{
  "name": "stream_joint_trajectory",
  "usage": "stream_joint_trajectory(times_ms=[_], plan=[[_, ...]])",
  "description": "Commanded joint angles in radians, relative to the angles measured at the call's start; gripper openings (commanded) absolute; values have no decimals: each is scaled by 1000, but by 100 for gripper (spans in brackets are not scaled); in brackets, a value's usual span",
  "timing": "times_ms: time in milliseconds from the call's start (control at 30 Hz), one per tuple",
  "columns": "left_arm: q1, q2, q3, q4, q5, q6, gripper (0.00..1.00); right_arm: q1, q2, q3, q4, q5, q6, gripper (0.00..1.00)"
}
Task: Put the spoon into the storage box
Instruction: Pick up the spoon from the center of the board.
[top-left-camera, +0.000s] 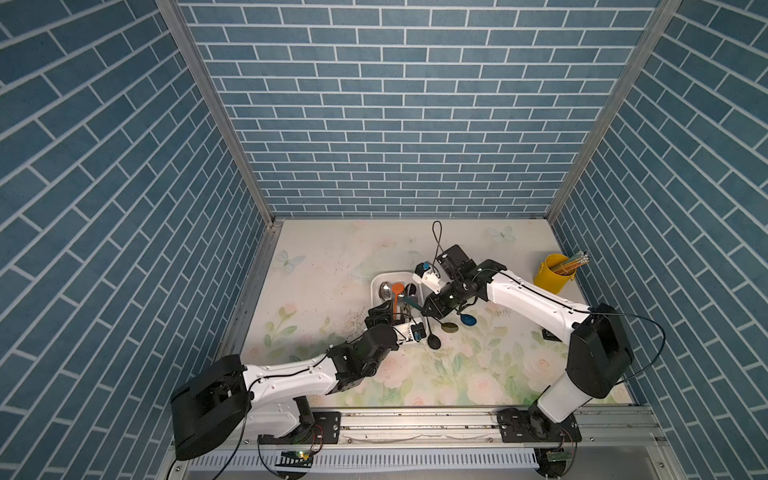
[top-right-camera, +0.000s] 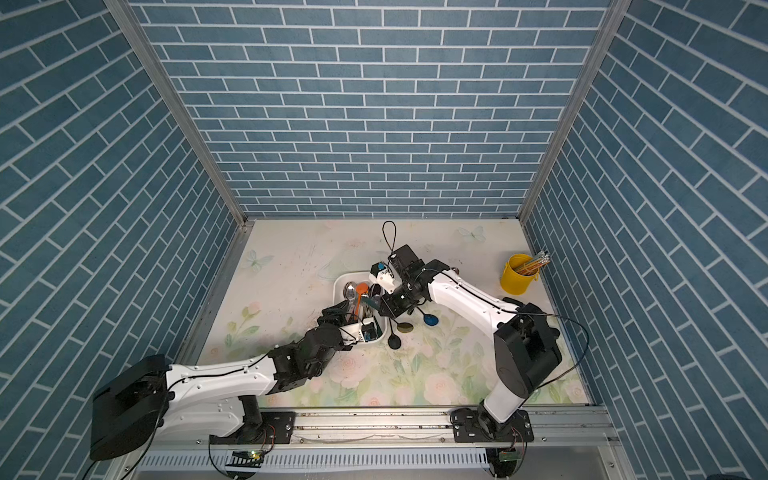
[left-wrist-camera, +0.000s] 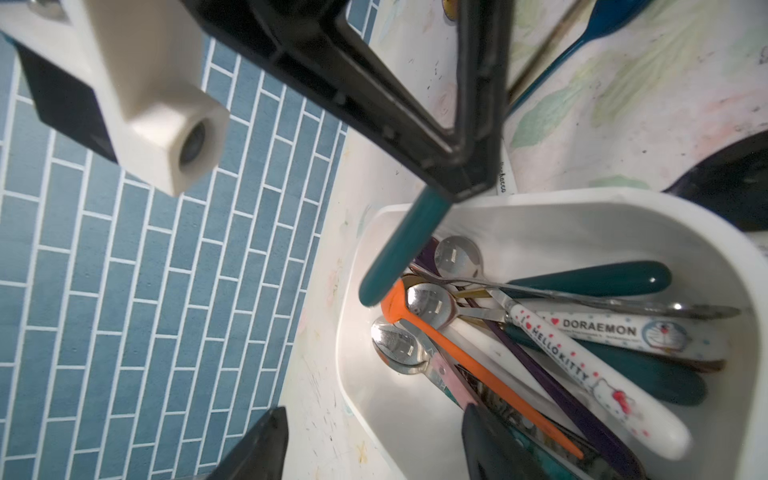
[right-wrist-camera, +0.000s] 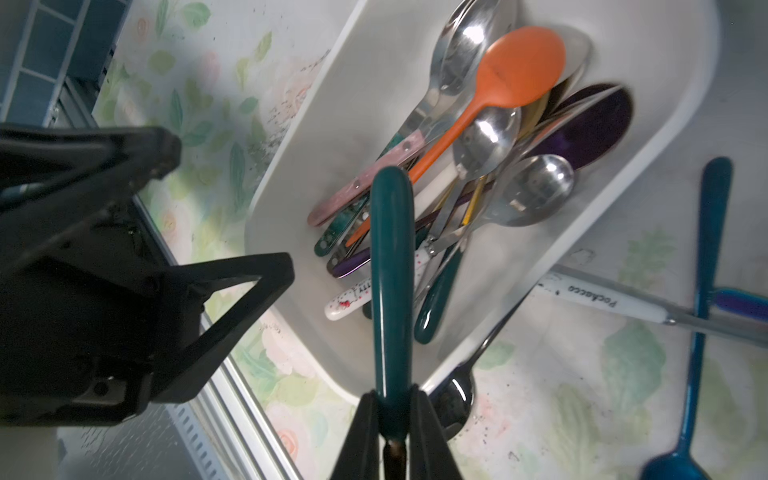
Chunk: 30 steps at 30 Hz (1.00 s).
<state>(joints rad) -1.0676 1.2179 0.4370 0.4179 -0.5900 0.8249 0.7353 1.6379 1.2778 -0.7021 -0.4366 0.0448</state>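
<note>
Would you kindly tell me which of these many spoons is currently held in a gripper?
The teal-handled spoon, pinched in the right gripper with its handle reaching over the storage box; the rest lie loose in the box or on the table.

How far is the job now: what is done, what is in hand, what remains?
Done: many spoons, an orange plastic spoon among them, lie in the white plastic storage box. In hand: the right gripper is shut on a teal-handled spoon over the box; the left gripper is open. Left: a blue spoon, a black spoon and a white-handled spoon lie on the table beside it.
</note>
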Motion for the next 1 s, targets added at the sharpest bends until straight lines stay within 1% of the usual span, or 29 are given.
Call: stream_joint_trajectory(times_ms=[0,133,233,633,767,967], plan=[[-25,0,-17,79,-23,132,73,25,-7,43,-57,-37,-34,0],[-57,-31,-47,41,5,113,74,64,0,65,-70,-42,-31,0],[-64,-51,-62,23,30,100,76,90,16,88,-91,-45,-36,0],[-63,-13,-51,35,11,97,77,169,67,148,-192,-39,-63,0],[-72,-4,-46,18,14,87,72,184,70,174,-204,-23,-81,0],[-80,0,-44,7,22,82,63,210,78,203,-233,-40,-114,0]])
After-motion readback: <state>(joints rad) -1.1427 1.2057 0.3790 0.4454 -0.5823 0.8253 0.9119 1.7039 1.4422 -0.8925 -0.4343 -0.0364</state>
